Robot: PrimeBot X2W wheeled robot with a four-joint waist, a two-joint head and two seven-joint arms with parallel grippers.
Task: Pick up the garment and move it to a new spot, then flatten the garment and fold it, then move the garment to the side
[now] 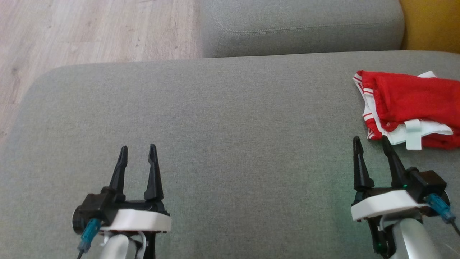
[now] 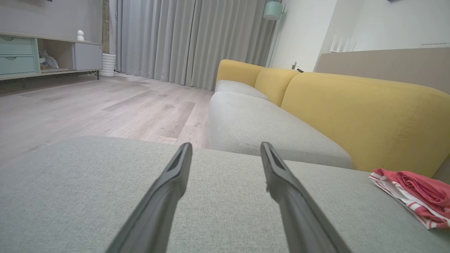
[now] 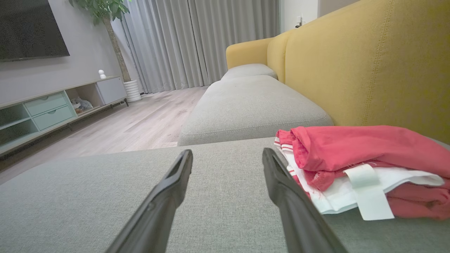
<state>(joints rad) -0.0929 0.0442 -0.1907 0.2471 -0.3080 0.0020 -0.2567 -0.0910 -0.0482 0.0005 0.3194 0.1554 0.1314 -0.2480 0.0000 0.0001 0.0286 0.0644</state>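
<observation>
nearest in the head view, the left gripper sits low at the left over the grey seat cushion, its two dark fingers spread apart with nothing between them; the right gripper sits low at the right, fingers likewise apart and empty; just past its outer finger lies the garment — red cloth with white parts and red-and-white striped edging, in a loose folded heap at the right end of the cushion, running off the view's right edge; whether the fingertip touches the cloth cannot be told from above.

the right wrist view brings the heap close: it lies just to the right of that gripper's fingers, red layers over white, a white strip hanging down its near side; one finger overlaps the striped edge in the picture, contact unclear here too; the left wrist view puts the garment low at the far right, well apart from the left fingers, bare grey fabric between.

farther on, the head view gives a second cushion beyond a seam, pale wooden floor at upper left and a corner of yellow backrest; the wrist views lift the room into sight — the backrest running long along the sofa, grey curtains at the far end, a low cabinet with pale green drawers; the left wrist view adds a lamp by the curtains, the right wrist view a dark screen on the wall and a plant beside it.
</observation>
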